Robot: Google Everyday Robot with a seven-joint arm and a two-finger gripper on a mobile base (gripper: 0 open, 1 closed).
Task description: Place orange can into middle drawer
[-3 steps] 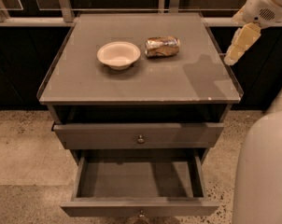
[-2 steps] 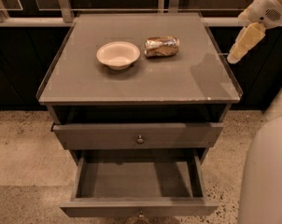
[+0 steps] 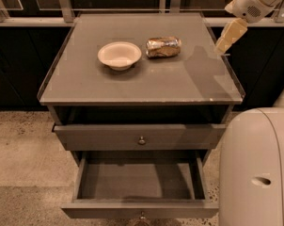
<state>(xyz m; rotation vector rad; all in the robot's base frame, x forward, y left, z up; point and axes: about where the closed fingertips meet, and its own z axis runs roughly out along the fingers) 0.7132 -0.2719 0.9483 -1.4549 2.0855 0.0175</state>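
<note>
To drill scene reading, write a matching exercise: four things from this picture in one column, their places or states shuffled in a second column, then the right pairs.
Things:
1. can
2. bowl
3. lower drawer
4. gripper

Places or states:
A. pulled far out
B. in the air by the right edge of the table
C. lying on its side
D. cream-white, upright

Pairs: 1-C, 2-D, 3-A, 4-B
</note>
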